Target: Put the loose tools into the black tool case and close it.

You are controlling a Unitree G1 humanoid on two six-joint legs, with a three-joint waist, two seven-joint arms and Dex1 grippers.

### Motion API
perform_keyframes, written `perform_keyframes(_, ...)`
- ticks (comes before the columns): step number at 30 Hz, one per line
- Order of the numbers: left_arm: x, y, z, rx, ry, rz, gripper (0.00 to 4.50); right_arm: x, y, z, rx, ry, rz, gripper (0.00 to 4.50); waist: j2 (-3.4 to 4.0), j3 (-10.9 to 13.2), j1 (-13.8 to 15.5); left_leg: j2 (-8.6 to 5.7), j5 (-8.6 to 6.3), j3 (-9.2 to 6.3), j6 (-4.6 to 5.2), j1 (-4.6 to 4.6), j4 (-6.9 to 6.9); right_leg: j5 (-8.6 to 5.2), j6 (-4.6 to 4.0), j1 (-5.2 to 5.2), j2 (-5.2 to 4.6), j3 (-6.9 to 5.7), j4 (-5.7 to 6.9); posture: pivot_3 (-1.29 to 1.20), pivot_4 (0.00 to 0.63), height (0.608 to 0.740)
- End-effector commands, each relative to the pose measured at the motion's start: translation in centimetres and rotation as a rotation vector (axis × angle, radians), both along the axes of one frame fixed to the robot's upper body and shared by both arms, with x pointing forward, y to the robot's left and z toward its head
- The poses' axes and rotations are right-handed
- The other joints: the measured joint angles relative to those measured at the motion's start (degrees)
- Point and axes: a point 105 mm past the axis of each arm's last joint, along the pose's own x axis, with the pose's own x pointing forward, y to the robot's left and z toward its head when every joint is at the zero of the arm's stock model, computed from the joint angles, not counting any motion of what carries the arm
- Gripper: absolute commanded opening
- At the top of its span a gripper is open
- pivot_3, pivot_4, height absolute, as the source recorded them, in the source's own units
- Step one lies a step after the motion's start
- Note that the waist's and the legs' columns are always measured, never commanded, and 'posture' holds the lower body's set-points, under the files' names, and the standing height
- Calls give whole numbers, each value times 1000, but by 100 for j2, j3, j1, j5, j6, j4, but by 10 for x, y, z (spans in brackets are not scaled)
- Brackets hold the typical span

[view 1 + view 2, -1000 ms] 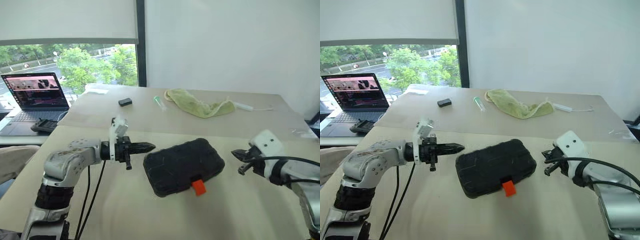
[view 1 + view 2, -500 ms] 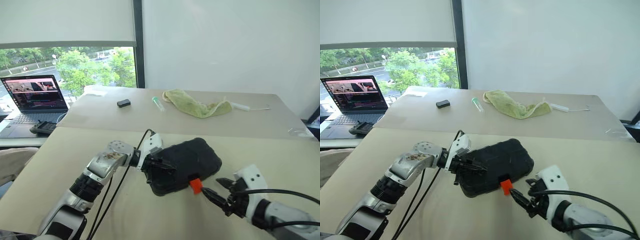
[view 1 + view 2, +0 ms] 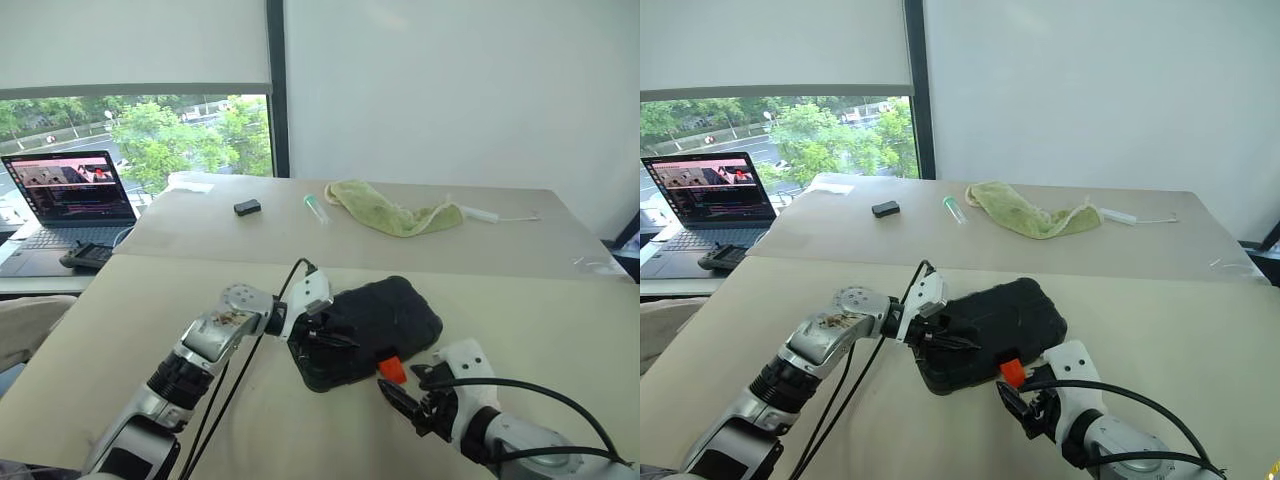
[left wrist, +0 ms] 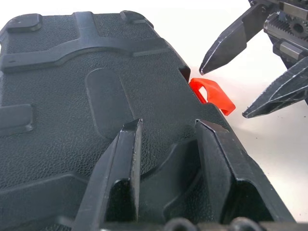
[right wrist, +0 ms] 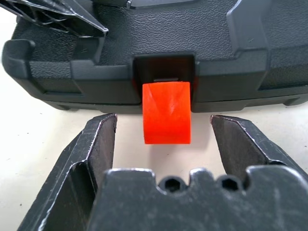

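The right gripper [image 5: 163, 130] has its jaws spread wide, one finger on each side of the orange latch [image 5: 167, 112] without touching it; nothing is held. The latch sticks out from the front edge of the case [image 3: 372, 316], tilted away from the shell.

The left gripper [image 4: 168, 139] has its jaws part open, holding nothing. Both fingers [image 4: 120, 163] lie over the textured lid near the corner beside the latch, seemingly resting on it, though contact cannot be made out for certain. From the left wrist view the right gripper's two pointed fingers appear just past the latch, apart from each other.

The case lies with its lid on top on the near tabletop [image 3: 120, 330], set at a slant, between the two arms; the left arm reaches it from the left, the right from the near side.

On the far tabletop [image 3: 520, 250] are a green cloth [image 3: 395, 211], a small black box [image 3: 247, 207], a clear tube with a green end [image 3: 317, 207] and a white pen-like item [image 3: 487, 213]. A laptop [image 3: 70, 195] stands open at the far left, below the window [image 3: 140, 135].
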Motion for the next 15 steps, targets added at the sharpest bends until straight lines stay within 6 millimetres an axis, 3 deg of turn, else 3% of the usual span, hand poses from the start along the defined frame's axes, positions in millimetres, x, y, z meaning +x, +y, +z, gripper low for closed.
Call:
perform_keyframes(1,0,7,-18,65,23,31,1916,2,2,3,-4,-8,21,2811,0,0,2,0,0,0,0,0,0,0,0,0,1,0,0,0,150,740)
perform_keyframes(6,-1,6,-17,66,14,30,1916,3,5,1,-18,7,43,1272,0,0,-2,1,0,0,0,0,0,0,0,0,1,0,0,0,150,740)
perform_keyframes(14,-3,5,-18,65,15,24,1916,3,7,0,-18,20,64,1245,0,-1,-6,1,0,0,0,0,0,0,0,0,2,0,0,0,150,740)
perform_keyframes(15,-3,4,-18,65,15,23,1916,3,7,0,-16,22,65,2246,0,-1,-5,1,0,0,0,0,0,0,0,0,2,1,0,0,150,740)
